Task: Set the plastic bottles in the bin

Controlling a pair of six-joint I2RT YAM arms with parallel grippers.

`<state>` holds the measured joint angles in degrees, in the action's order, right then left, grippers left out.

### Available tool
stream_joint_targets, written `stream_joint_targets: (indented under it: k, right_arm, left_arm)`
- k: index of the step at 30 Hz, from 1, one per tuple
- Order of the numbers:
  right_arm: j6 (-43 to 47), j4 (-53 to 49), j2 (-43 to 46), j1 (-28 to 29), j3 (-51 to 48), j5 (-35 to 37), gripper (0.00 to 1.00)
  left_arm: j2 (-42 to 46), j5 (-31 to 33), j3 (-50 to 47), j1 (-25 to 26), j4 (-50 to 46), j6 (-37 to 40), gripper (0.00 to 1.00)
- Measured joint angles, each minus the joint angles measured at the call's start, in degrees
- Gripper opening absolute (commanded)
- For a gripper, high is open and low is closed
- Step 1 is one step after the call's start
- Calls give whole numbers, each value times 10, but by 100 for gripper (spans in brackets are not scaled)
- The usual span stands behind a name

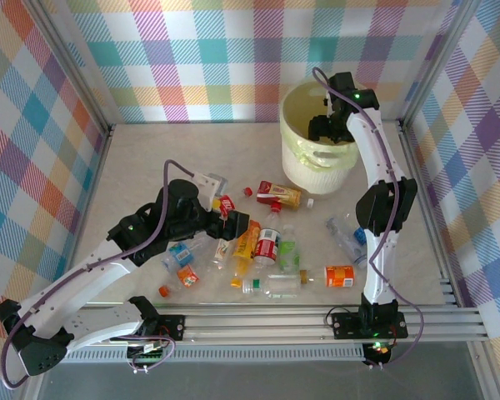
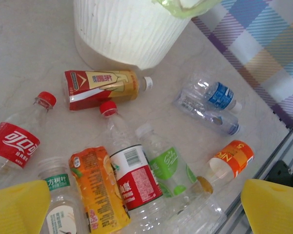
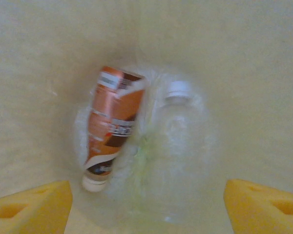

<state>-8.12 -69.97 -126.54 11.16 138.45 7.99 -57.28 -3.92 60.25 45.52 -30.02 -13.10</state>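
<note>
From my screen the table [image 1: 133, 167] reads as a smooth, pale, stone-patterned sheet with a dull sheen. The bin [image 1: 315, 171] is matt pale plastic with a finely ribbed outer wall. The liner [image 1: 298, 148] over its rim is thin, translucent, crinkled film. The bottles [image 1: 271, 286] are clear glossy plastic, several dented and creased. I see shiny printed film on the red-and-gold bottle [image 2: 100, 88] and the crumpled orange bottle [image 2: 95, 187]. The rails [image 1: 267, 321] look like brushed metal. The walls [image 1: 192, 58] carry a flat checked print; cloth or paper, I cannot tell. The pads [image 2: 19, 207] of the left gripper [image 2: 146, 207] are matt yellow.
</note>
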Motion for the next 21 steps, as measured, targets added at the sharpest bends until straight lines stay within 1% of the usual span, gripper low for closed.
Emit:
stream_joint_targets:
  k: [9,11,12,13,18,21]
  right_arm:
    - [0,2,59,0,0,-9,88]
    - [0,10,81,0,-7,-12,92]
    - [0,15,93,0,-15,-14,95]
    - [0,20,108,0,-24,-16,99]
    - [0,58,194,0,-104,-32,100]
    - [-8,94,257,0,-174,-44,100]
  left_arm:
    - [-2,0,10,0,-46,25,100]
    - [-5,0,11,0,-51,25,100]
    - [-6,0,11,0,-55,24,100]
    - [-7,-1,11,0,-59,24,100]
    - [-10,-10,11,0,-60,18,100]
    - [-12,-20,11,0,-60,16,100]
